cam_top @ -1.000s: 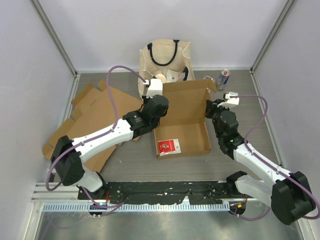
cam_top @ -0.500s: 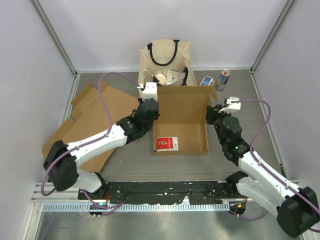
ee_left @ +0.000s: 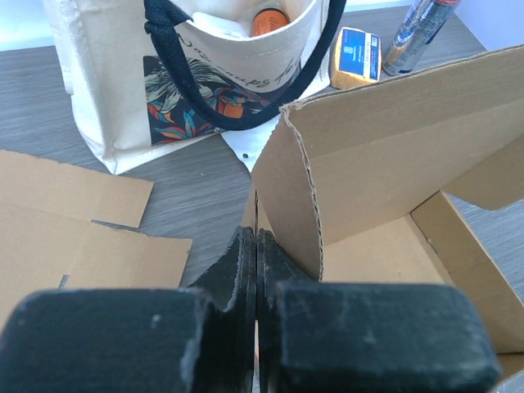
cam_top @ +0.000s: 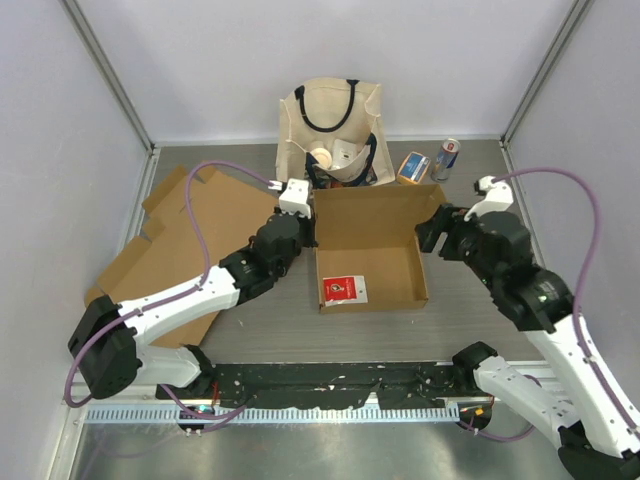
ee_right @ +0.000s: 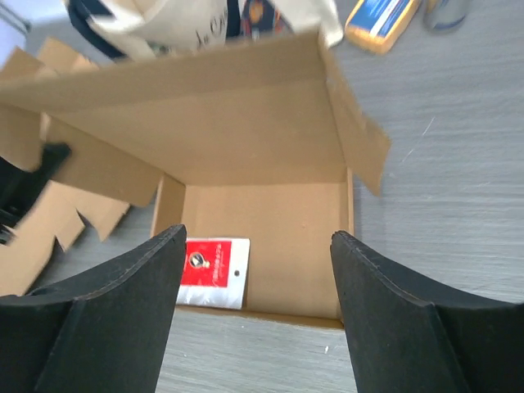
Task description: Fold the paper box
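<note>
Top external view: the paper box [cam_top: 370, 225] lies at the middle of the counter [cam_top: 380, 335], a little toward the far edge. It is plain brown corrugated cardboard, open on top, with a flat rectangular floor. The near and right walls are low, and the rear panel stands taller. A glossy red card [cam_top: 344, 289] lies flat in its near left corner.

Behind the box, at the far edge, slumps a cream cloth bag [cam_top: 330, 120] with black handles. To its right are a small yellow and blue packet [cam_top: 412, 166] and an upright metal can [cam_top: 446, 157]. Flat cardboard sheets [cam_top: 230, 212] with notched, die-cut edges spread across the left half toward the left edge.

In the left wrist view, the left tool [ee_left: 256, 237] has its dark, scuffed fingers pressed together with the edge of the box's left flap pinched between them. The tips are high up at the box's left side, whose torn corrugated edge rises just beside them.

In the right wrist view, the right tool [ee_right: 258, 237] is spread wide above the box and grips nothing. One finger hangs over each side of the box floor. A loose flap juts out from the box's far right corner.

Bare grey wood-grain counter shows to the right of the box. A strip of it also runs along the near edge.
</note>
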Available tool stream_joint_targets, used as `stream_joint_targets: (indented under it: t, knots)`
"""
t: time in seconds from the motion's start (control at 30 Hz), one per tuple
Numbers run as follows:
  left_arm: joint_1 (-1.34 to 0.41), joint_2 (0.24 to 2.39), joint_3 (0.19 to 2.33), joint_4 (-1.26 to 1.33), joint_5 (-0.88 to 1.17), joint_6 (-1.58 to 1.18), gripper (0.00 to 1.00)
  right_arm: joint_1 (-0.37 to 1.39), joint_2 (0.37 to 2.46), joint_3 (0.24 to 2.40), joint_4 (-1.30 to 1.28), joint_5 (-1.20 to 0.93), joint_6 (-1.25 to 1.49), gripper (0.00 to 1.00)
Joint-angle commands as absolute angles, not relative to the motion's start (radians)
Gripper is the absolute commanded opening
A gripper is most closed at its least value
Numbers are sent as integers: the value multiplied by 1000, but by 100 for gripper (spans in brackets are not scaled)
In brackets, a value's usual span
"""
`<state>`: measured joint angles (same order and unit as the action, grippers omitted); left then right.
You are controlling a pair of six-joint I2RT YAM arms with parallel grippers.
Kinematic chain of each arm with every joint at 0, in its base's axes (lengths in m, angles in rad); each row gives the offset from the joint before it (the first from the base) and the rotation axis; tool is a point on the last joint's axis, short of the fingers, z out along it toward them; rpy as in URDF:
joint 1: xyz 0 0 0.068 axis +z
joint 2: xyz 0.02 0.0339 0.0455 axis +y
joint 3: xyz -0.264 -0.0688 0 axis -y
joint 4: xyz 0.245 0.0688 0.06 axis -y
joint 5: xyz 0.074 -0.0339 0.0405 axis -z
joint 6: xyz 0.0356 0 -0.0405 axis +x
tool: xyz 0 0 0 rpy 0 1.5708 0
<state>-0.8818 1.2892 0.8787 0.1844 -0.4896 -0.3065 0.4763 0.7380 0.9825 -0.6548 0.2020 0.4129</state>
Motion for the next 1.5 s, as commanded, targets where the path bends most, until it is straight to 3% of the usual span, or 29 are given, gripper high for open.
stream_joint_targets:
  t: [0.0, 0.1, 0.2, 0.4, 0.5, 0.6, 0.73, 0.97, 1.27, 1.47]
  knots:
    - [-888, 1255, 858, 204, -451, -316, 0, 479, 829, 1213, -864, 337, 380, 80]
    - [-888, 1250, 854, 195, -454, -324, 0, 451, 917, 1226, -798, 399, 327, 81]
    - [-888, 1247, 857, 186, -445, -331, 0, 365, 933, 1108, -593, 260, 221, 77]
    - [-888, 1241, 868, 140, -436, -331, 0, 110, 809, 817, -154, -88, 141, 81]
    - [-888, 1239, 877, 115, -436, -328, 0, 32, 787, 721, -14, -144, 95, 83]
    - [-888, 1244, 885, 109, -422, -334, 0, -67, 837, 723, 44, -240, 109, 83]
    - [-888, 1247, 897, 100, -423, -336, 0, -211, 926, 710, 231, -646, 193, 78]
    - [-887, 1241, 908, 87, -426, -321, 0, -213, 1040, 713, 297, -868, 202, 67]
    - [-887, 1262, 923, 74, -422, -319, 0, -213, 1080, 727, 285, -749, 135, 63]
    - [-885, 1305, 974, 57, -442, -314, 0, -168, 1121, 742, 316, -749, 160, 42]
